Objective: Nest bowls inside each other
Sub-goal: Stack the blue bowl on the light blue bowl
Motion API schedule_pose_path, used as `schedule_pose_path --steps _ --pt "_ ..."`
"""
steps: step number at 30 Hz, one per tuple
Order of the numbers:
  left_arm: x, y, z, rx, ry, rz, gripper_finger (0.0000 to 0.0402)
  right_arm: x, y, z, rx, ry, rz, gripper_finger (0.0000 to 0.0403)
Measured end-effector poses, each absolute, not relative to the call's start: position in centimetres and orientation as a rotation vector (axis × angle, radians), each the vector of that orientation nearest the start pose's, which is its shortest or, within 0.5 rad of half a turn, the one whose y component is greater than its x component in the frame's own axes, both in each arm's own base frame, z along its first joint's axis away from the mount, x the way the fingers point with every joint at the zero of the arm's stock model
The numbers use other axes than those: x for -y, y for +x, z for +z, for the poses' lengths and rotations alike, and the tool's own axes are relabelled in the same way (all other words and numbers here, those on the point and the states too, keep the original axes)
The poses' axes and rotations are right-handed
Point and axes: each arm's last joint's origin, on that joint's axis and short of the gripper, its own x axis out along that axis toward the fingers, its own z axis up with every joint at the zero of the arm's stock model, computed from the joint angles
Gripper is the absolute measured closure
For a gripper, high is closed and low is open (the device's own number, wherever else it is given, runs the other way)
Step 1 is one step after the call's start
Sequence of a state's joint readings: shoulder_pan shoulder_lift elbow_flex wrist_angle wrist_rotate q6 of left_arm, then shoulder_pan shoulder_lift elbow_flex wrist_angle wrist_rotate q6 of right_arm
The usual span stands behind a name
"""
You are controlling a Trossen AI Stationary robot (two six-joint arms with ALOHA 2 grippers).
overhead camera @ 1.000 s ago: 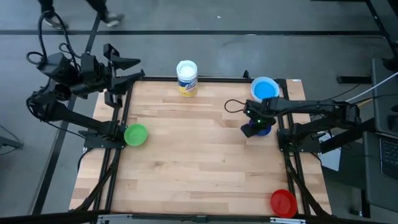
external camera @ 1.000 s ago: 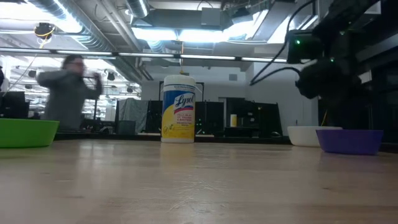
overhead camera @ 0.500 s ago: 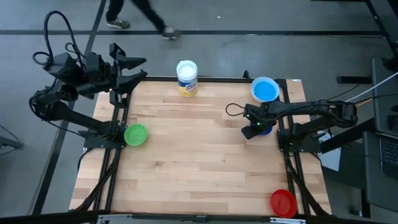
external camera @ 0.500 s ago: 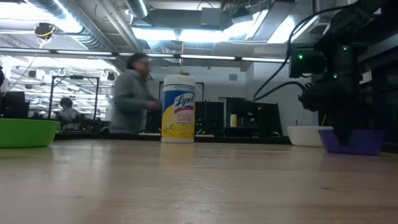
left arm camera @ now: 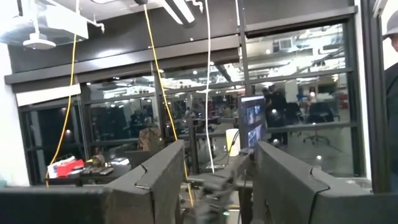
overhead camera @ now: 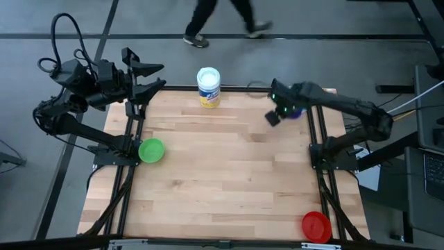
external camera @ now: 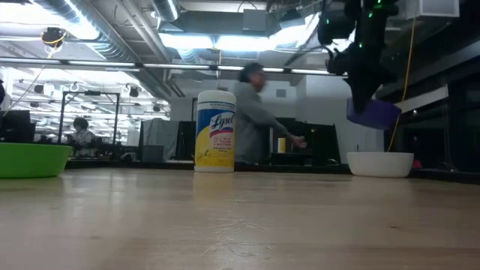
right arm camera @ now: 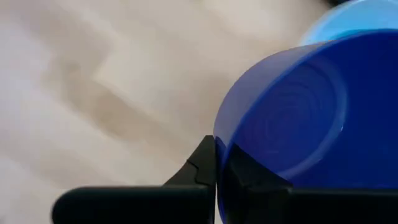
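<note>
The right gripper pinches the rim of the dark blue bowl, its two fingers pressed together on the wall, and holds it tilted in the air near the table's far right corner. In the low view the bowl hangs above the white bowl, which sits on the table; the right wrist view shows a light blue bowl just beyond the held one, though whether it already lies inside the white one cannot be told for sure. The green bowl sits by itself at the left edge, next to the left arm's base, and the red bowl rests alone in the near right corner, well apart from the rest. The left gripper waits raised beyond the far left corner, fingers spread and empty. Judged from this, the nesting is at an early stage: the dark blue bowl is lifted but not yet set down, and green and red remain to be gathered.
</note>
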State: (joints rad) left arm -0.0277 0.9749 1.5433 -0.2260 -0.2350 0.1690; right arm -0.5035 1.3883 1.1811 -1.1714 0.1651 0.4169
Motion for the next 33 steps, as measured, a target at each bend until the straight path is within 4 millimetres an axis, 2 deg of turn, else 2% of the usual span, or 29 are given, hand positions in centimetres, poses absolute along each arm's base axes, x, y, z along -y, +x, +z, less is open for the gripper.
schedule_pose_path --steps 4,12,16,25,28,33 --pt "-0.3 13.7 53.6 0.314 0.117 0.229 0.0208 15.9 19.8 26.9 -1.280 0.625 -0.893 0.0401" --pt "0.1 13.6 53.6 0.313 0.104 0.230 0.0208 20.1 19.6 23.3 -1.382 0.689 -0.929 0.0401" --pt "0.2 13.6 53.6 0.311 0.097 0.238 0.0208 21.3 19.3 22.1 -1.403 0.720 -0.955 0.0401" --pt "0.3 13.6 53.6 0.310 0.083 0.244 0.0208 23.3 17.4 22.2 -1.337 0.801 -1.050 0.0399" --pt "0.3 13.5 53.6 0.311 0.082 0.247 0.0208 23.7 16.8 22.5 -1.288 0.848 -1.027 0.0372" --pt "0.3 13.0 53.6 0.314 0.082 0.246 0.0208 24.1 16.4 23.3 -1.190 0.871 -1.010 0.0299"
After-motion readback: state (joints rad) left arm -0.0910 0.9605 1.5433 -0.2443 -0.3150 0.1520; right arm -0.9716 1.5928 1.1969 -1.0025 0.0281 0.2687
